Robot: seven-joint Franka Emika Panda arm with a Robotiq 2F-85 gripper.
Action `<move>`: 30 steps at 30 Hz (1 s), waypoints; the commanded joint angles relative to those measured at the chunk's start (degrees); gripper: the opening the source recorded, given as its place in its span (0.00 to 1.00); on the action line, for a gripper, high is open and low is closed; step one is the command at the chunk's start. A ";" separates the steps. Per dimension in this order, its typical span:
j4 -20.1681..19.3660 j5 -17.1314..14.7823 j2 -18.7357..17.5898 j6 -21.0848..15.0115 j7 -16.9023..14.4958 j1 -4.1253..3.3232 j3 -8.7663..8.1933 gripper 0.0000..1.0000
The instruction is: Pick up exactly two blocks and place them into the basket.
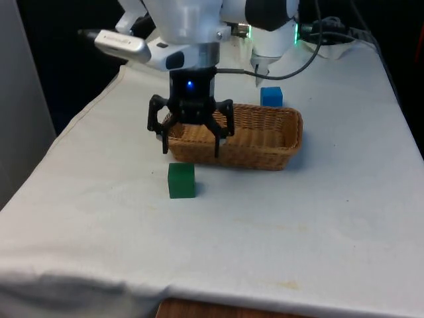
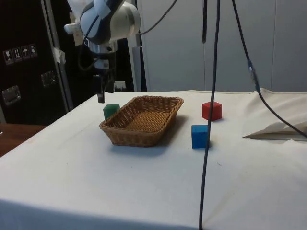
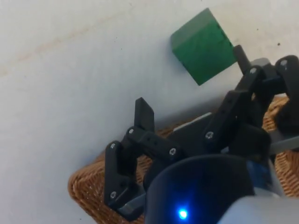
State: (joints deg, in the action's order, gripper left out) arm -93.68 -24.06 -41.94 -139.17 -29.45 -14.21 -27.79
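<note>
Hovering pincer [image 1: 191, 138], fingers spread and empty, hangs over the basket's [image 1: 265, 156] near-left rim in the front view. Green block [image 1: 181, 181] sits on the counter [image 1: 298, 232] just before that corner. Blue block [image 1: 271, 97] lies behind the basket; red block [image 2: 211, 110] beyond it.

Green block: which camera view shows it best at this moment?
The front view: the green block stands unobstructed on the cloth, in front of the basket and below the open gripper. In the side view the basket's rim hides its lower part. The wrist view shows it tilted beyond the fingertips.
</note>
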 commanded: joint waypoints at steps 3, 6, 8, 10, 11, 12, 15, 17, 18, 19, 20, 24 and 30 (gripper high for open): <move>0.63 -1.66 -0.97 -0.23 -2.29 0.80 0.74 1.00; 0.52 -2.64 -1.49 -0.11 -3.50 0.34 0.00 1.00; 1.32 -4.13 -2.69 -0.69 -5.79 1.03 0.63 1.00; 1.49 -5.04 -3.32 -0.92 -7.22 1.20 0.63 1.00; 1.60 -5.50 -3.61 -0.92 -7.85 1.20 0.52 1.00; 2.01 -6.47 -4.30 -0.97 -9.22 1.38 0.46 1.00; 2.75 -7.96 -5.39 -0.92 -10.94 1.43 0.11 1.00; 3.04 -8.48 -5.67 -0.80 -11.40 1.49 0.06 1.00; 3.55 -9.28 -6.30 -0.57 -12.09 1.49 -0.17 1.00; 3.55 -9.28 -6.30 -0.57 -12.09 1.49 -0.17 1.00; 3.90 -9.74 -6.70 -0.57 -12.43 1.60 -0.23 1.00; 5.10 -11.23 -8.31 -0.46 -13.52 1.89 -0.46 1.00; 5.33 -12.15 -8.82 -0.52 -14.04 1.89 -0.63 1.00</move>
State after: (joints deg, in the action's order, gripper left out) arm -88.52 -35.98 -50.71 -139.69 -43.20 -12.61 -28.71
